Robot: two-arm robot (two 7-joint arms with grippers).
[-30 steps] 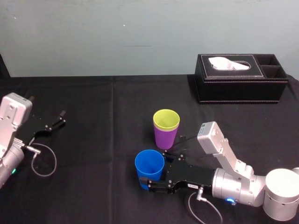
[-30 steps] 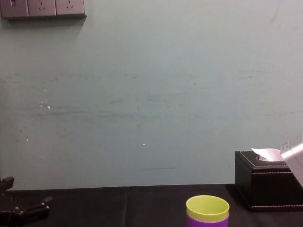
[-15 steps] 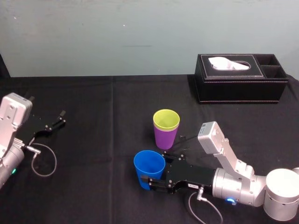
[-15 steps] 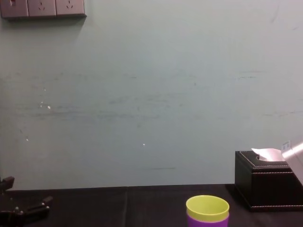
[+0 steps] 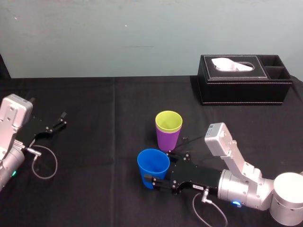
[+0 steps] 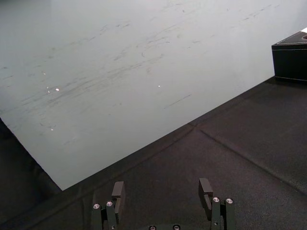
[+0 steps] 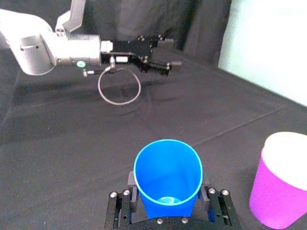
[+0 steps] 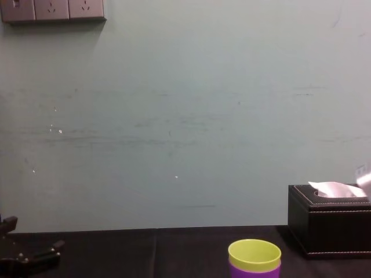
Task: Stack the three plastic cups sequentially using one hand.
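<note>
The blue cup [image 5: 153, 168] stands in front of the stack, between the fingers of my right gripper [image 5: 154, 177]. In the right wrist view both fingers press the sides of the blue cup [image 7: 167, 177], so my right gripper [image 7: 168, 199] is shut on it. The cup leans slightly. Just behind it the yellow-green cup [image 5: 168, 121] sits nested in the purple cup [image 5: 168, 139]. The chest view shows the yellow-green cup's rim [image 8: 254, 253] above the purple one [image 8: 255, 272]. My left gripper [image 5: 54, 124] rests open at the far left of the table, its fingers [image 6: 117, 189] well apart.
A black tissue box [image 5: 244, 78] stands at the back right near the wall. A looped cable [image 5: 45, 163] lies by the left arm. The table is covered in black cloth [image 5: 104, 142].
The right gripper's fingers have closed in on the blue cup. The right arm has shifted slightly right and the cup has moved a little with it. The left arm has stayed still.
</note>
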